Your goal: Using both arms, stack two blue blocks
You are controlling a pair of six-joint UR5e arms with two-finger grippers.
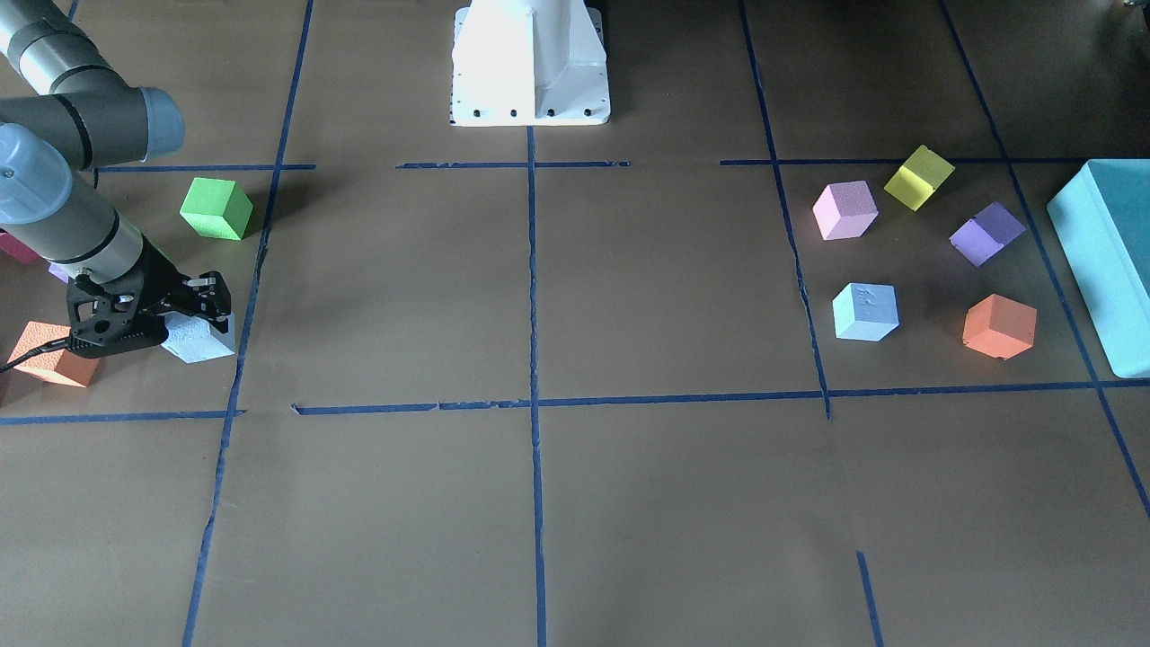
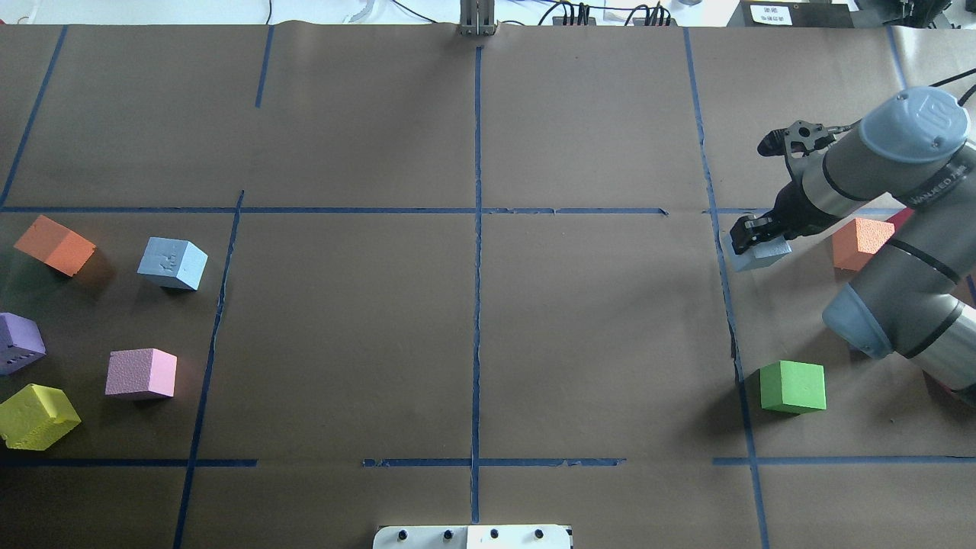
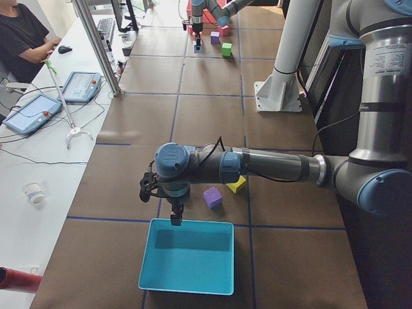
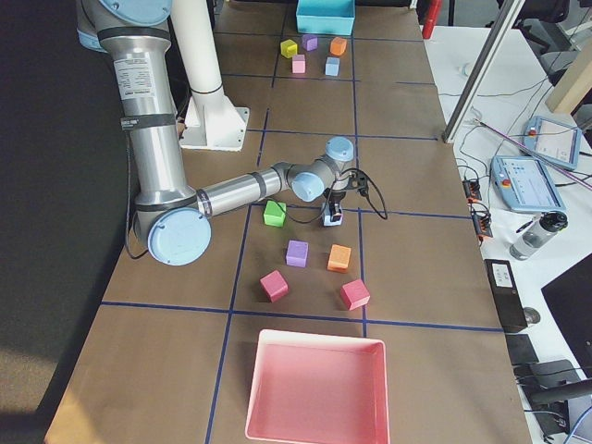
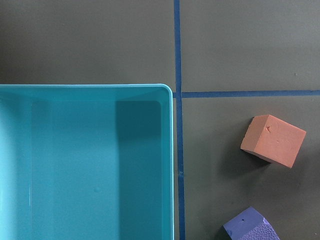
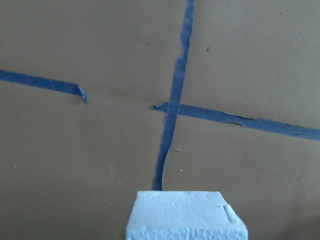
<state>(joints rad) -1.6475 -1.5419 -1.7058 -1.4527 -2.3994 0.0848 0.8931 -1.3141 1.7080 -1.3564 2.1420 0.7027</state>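
Cube [image 6: 185, 215] of rough pale-blue foam

2 pale sky-blue foam cubes [image 1: 865, 312] [image 1: 199, 342], 2 orange cubes [image 1: 999, 326] [image 1: 52, 356], 2 violet cubes [image 4: 309, 42] [image 4: 296, 252], 2 magenta-pink cubes [image 4: 273, 285] [image 4: 354, 294], 1 lilac-pink cube [image 1: 844, 209], 1 yellow cube [image 1: 918, 177], 1 green cube [image 1: 216, 208], 1 teal plastic tray [image 3: 190, 257], 1 pink plastic tray [image 4: 314, 388], 2 grey metal arms [image 3: 270, 166] [image 4: 236, 191].

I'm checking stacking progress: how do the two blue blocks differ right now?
The right-side blue block is gripped by the right claw, which covers most of its top. The left-side blue block stands free with nothing touching it. The right-side blue block is on the robot's right, near a green cube. The left-side blue block is on the robot's left, near a pink cube. Both are pale blue foam cubes of like size, not yet stacked.
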